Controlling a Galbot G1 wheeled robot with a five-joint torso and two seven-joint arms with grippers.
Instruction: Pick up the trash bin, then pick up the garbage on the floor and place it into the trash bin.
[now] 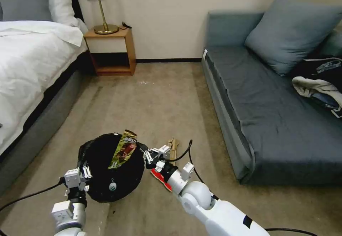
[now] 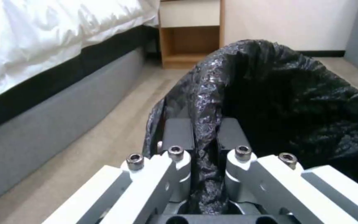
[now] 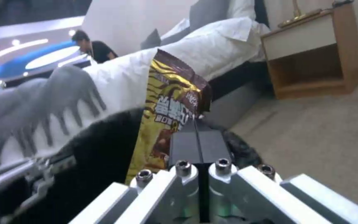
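right gripper [image 1: 145, 153], pinched on the gold wrapper [image 1: 123, 151], is holding it over the bin [image 1: 107, 182] while the left gripper [image 2: 204, 137] is clamping the rim; next, likely release.

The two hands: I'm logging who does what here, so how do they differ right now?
The left hand is shut on the trash bin's bag rim; the right hand is shut on the gold-brown snack wrapper. The left sits at the bin's left edge, the right at its far right side. Both are shut.
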